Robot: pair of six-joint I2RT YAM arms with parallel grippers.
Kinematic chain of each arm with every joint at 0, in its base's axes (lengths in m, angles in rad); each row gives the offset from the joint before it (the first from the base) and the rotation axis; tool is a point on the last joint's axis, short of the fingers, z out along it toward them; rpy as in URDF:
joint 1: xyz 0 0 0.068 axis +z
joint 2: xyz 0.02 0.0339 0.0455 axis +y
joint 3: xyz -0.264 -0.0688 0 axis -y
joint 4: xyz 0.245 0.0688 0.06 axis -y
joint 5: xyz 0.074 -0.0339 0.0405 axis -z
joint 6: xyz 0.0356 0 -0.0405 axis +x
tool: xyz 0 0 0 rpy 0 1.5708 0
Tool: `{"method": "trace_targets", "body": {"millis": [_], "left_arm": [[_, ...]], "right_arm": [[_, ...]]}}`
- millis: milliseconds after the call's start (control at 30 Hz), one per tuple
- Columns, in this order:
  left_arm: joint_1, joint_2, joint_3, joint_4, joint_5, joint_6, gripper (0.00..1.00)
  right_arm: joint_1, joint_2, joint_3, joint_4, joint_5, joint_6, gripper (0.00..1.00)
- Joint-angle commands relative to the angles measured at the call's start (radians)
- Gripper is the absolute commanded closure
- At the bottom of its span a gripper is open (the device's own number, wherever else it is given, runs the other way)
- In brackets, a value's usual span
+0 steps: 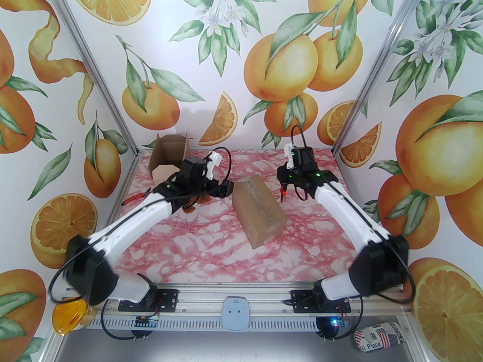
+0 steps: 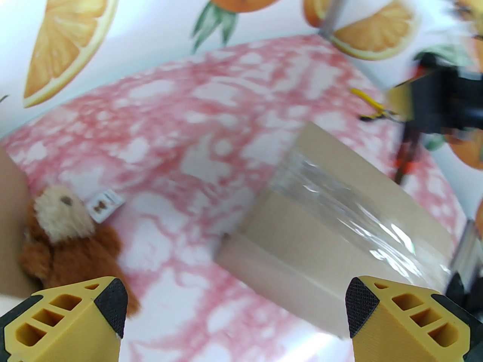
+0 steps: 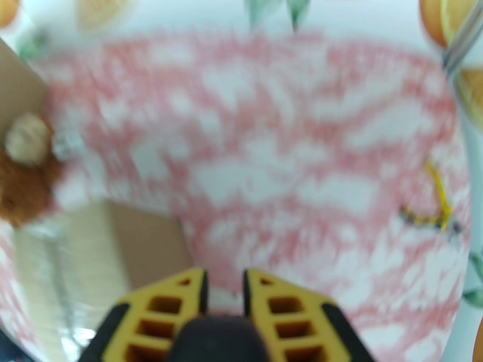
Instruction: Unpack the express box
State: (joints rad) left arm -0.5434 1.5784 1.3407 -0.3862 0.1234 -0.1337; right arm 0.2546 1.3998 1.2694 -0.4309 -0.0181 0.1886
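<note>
The express box (image 1: 258, 209) is a brown carton sealed with clear tape, lying slantwise in the middle of the table. Its taped top also shows in the left wrist view (image 2: 339, 232) and, blurred, in the right wrist view (image 3: 94, 247). My left gripper (image 1: 224, 189) hovers at the box's far left corner, its yellow fingers (image 2: 109, 307) spread wide open with nothing between them. My right gripper (image 1: 286, 181) hangs just right of the box's far end, shut on a black tool with a red tip (image 1: 283, 193). The tool's dark handle (image 3: 222, 334) sits between those nearly closed fingers.
An opened, empty carton (image 1: 168, 157) stands at the back left. A small brown teddy bear (image 2: 64, 236) with a tag lies beside it, under my left arm. A red-handled tool (image 1: 132, 199) lies at the left edge, and a yellow-handled tool (image 2: 373, 108) near the back right.
</note>
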Motion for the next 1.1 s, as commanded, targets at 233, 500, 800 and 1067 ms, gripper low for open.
{"method": "trace_targets", "body": {"millis": [233, 500, 800, 1067], "left_arm": [[0.052, 0.351, 0.431, -0.213, 0.399, 0.191, 0.17], [0.101, 0.454, 0.497, -0.271, 0.585, 0.207, 0.30], [0.131, 0.473, 0.492, -0.284, 0.739, 0.213, 0.30], [0.130, 0.522, 0.495, -0.320, 0.786, 0.227, 0.35]], "right_arm": [[0.031, -0.017, -0.022, 0.458, -0.322, 0.017, 0.84], [0.104, 0.052, -0.106, 0.721, -0.346, 0.037, 0.87], [0.142, 0.090, -0.152, 0.791, -0.299, 0.016, 0.88], [0.166, 0.102, -0.181, 0.828, -0.260, -0.009, 0.89]]}}
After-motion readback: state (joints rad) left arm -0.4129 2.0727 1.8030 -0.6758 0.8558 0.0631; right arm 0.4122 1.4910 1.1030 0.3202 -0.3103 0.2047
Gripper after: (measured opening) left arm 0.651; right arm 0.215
